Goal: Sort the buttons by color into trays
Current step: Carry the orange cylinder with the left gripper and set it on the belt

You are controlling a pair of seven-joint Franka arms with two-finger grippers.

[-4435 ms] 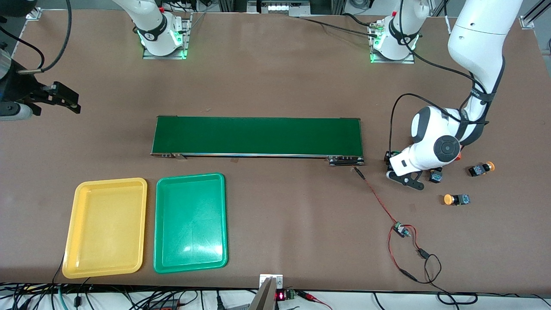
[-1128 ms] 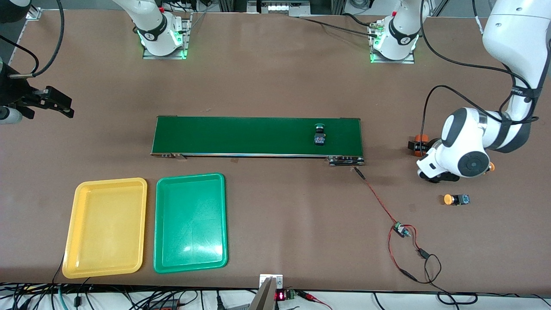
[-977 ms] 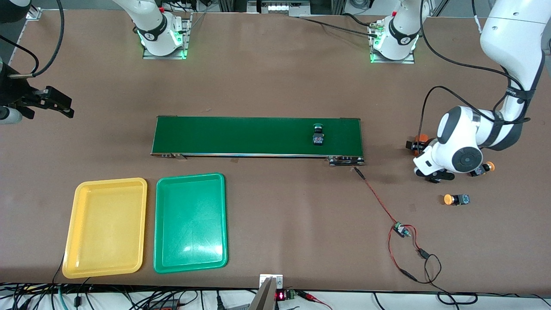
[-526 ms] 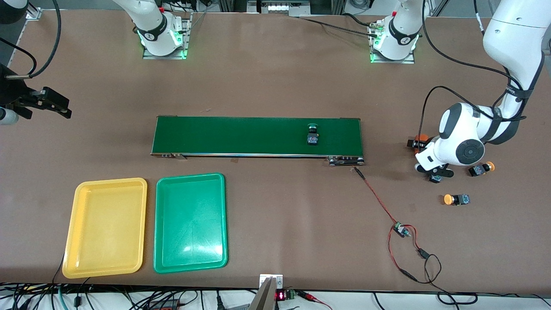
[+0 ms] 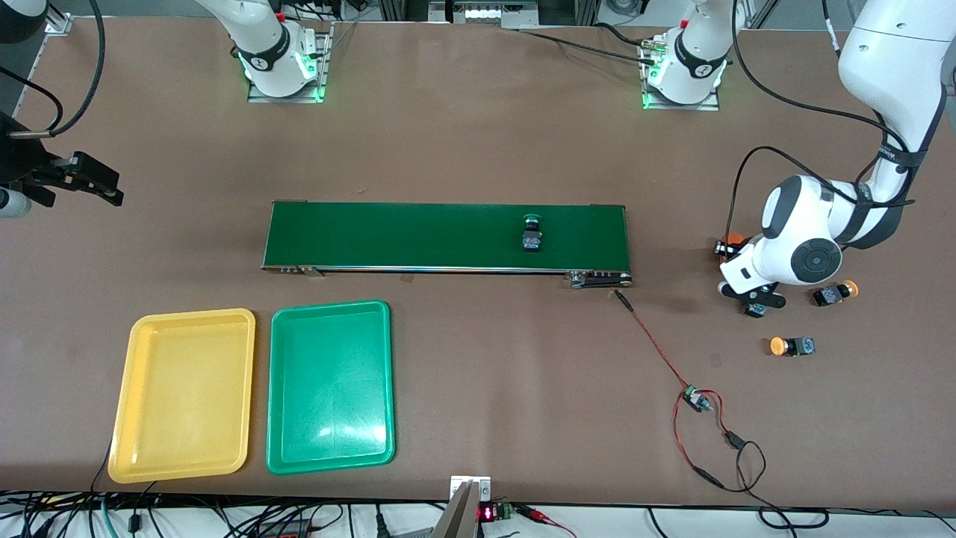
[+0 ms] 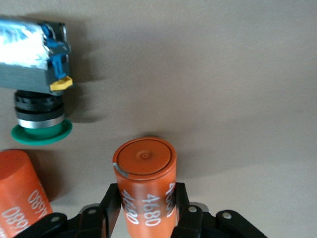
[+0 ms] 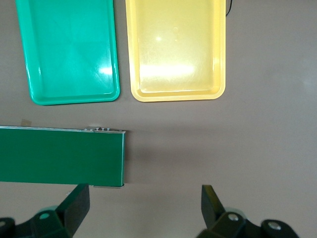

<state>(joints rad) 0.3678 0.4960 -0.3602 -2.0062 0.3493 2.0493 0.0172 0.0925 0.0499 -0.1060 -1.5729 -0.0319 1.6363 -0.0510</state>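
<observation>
The left arm comes from its base, bends at the elbow and reaches down low to the table at its own end. Its wrist points downward. The left gripper (image 6: pixel 147 210) sits close to the table top, and its two black fingers (image 6: pixel 111 203) press on both sides of an orange cylinder (image 6: pixel 146 186) marked "4680".

The right arm waits up in the air at its own end of the table. The right gripper (image 7: pixel 143 206) looks straight down, and its fingers (image 7: pixel 77 203) are spread wide apart with nothing between them.
</observation>
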